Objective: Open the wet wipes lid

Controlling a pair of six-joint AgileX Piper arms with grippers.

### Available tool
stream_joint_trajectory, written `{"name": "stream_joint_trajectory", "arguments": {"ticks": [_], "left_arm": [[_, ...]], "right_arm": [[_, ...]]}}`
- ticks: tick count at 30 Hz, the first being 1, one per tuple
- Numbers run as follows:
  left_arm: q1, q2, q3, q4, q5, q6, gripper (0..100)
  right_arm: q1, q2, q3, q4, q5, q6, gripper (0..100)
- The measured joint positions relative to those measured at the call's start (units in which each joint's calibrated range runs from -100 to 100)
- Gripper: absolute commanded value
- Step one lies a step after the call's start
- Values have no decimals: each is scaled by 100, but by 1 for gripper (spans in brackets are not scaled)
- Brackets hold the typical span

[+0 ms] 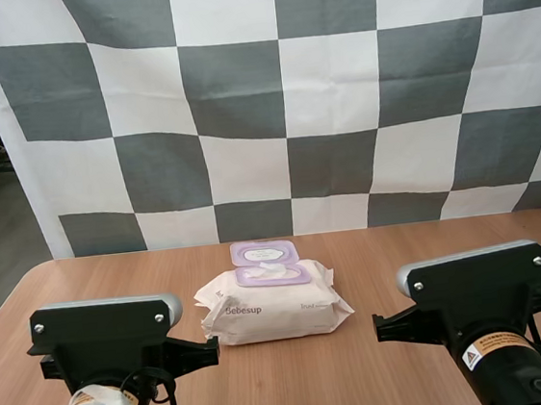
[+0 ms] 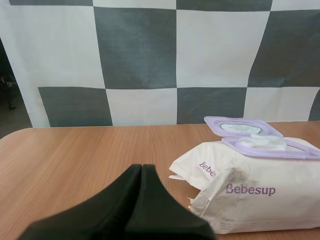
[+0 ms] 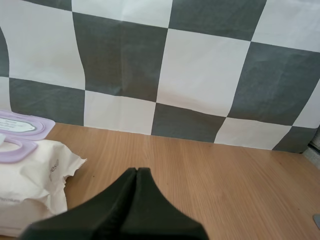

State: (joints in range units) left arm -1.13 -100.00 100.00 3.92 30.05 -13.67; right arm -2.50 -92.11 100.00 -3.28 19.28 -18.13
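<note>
Our left gripper (image 2: 141,167) had its two black fingers pressed together into one dark wedge, low over the brown wooden table (image 1: 430,244) and just short of the cream-coloured soft pack of wet wipes (image 1: 274,310) printed with purple lettering. Our right gripper (image 3: 136,170) was likewise closed on nothing, off the pack's other end. We saw the pack lying flat near the middle of the table, between the two arms and touched by neither. Its lilac plastic flip lid (image 1: 264,252) stood open, folded back toward the far edge, and a white wipe (image 2: 267,142) poked up through the lilac oval opening.
</note>
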Motion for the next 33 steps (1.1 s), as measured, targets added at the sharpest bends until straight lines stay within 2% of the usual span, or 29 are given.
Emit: {"name": "stream_joint_trajectory", "arguments": {"ticks": [24,29,33], "left_arm": [[0,0,0,0,0,0,0],[0,0,0,0,0,0,0],[0,0,0,0,0,0,0]], "right_arm": [[0,0,0,222,806,-180,0],[0,0,0,416,529,82,0],[0,0,0,460,526,639,0]]}}
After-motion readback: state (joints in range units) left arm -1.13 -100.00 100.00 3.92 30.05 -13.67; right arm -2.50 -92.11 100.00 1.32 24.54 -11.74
